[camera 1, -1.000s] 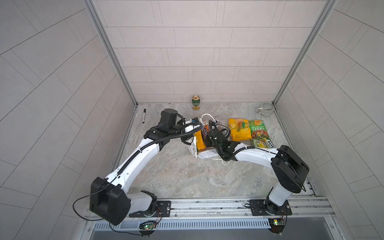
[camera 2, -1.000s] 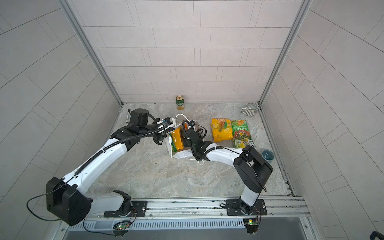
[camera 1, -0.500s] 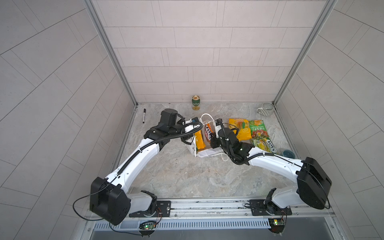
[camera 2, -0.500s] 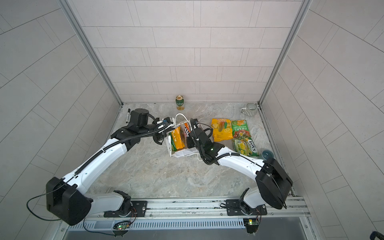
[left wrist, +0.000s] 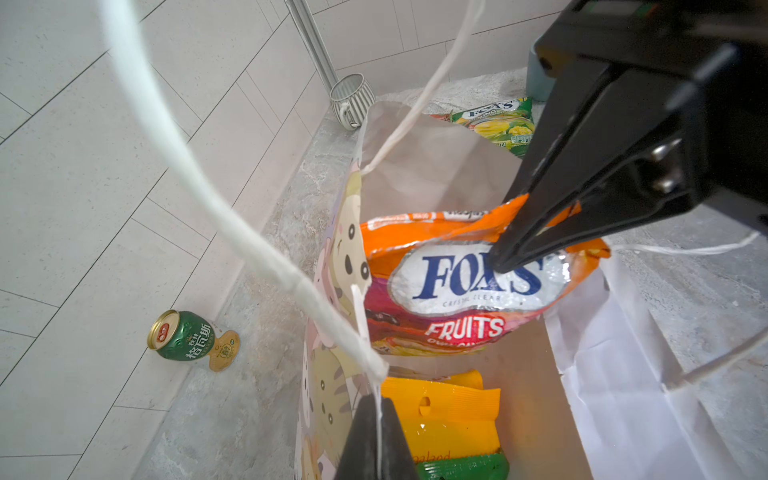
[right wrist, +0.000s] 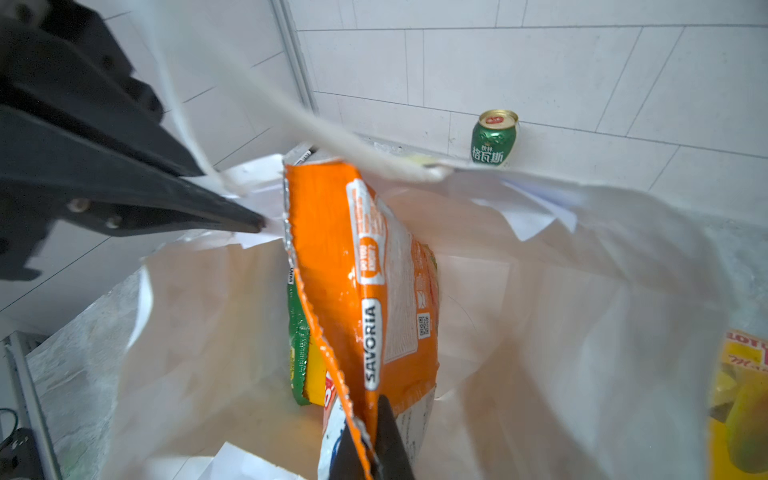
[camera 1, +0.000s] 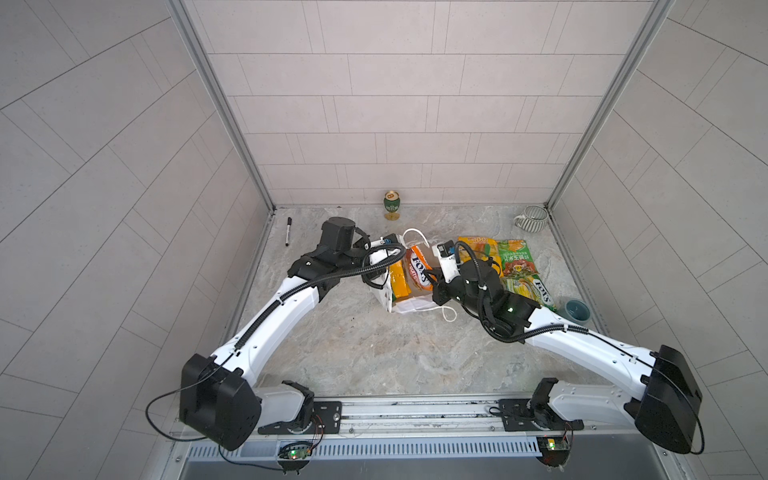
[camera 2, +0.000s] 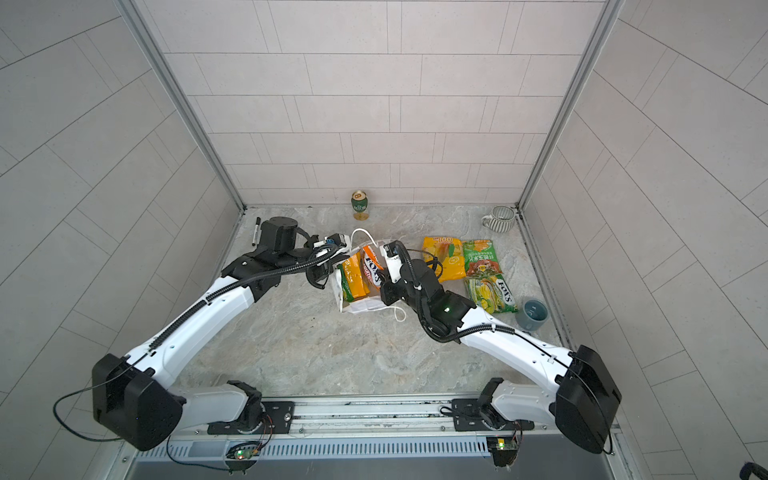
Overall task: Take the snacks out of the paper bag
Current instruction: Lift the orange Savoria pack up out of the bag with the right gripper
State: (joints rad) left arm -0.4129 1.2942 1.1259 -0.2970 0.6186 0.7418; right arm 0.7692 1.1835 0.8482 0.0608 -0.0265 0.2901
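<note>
The white paper bag stands upright, mouth up toward the camera in both top views. My left gripper is shut on its rim where a cord handle joins. My right gripper is shut on the top edge of an orange FOX'S snack packet that stands half out of the mouth. A yellow packet and a green one sit deeper inside. Three snacks lie on the table to the right: yellow-orange, green and a green-yellow FOX'S packet.
A green-and-gold can stands by the back wall. The striped mug is in the back right corner. A blue-grey cup sits by the right wall, and a black marker lies at the back left.
My right arm has swung out to the right and its gripper has drawn back, bringing the orange FOX'S packet up in the bag's mouth. The left arm has held still.
</note>
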